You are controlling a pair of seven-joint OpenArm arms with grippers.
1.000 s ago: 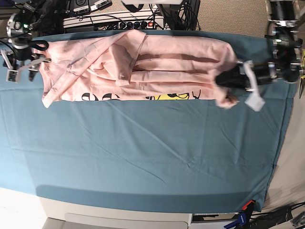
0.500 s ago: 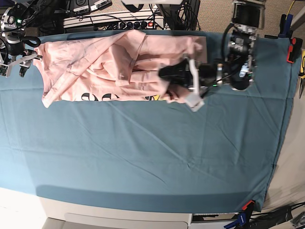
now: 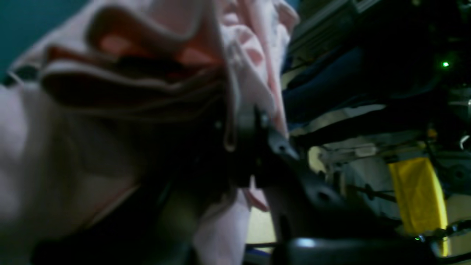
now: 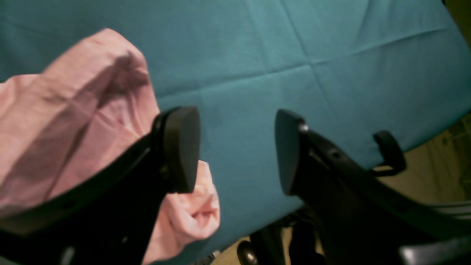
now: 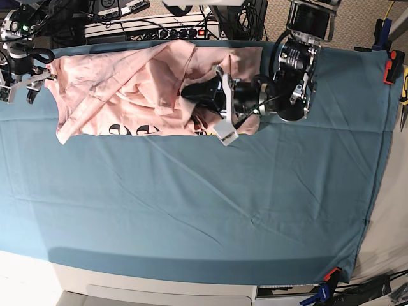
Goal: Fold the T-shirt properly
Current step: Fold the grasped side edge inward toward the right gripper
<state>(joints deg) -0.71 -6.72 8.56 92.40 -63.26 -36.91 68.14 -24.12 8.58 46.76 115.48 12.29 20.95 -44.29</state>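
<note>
- T-shirt [image 5: 127, 89]: pale pink, bunched along the far edge of the teal table cloth [image 5: 191, 210].
- Left gripper [image 5: 197, 95]: pinching a fold of the shirt over its middle.
- Right gripper [image 4: 237, 151]: spread wide, holding nothing, beside the shirt's sleeve end.

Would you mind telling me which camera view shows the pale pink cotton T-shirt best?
The base view: there the whole pale pink cotton T-shirt shows, bunched along the table's far edge. The left wrist view shows only blurred folds close up; the right wrist view shows one corner.
</note>
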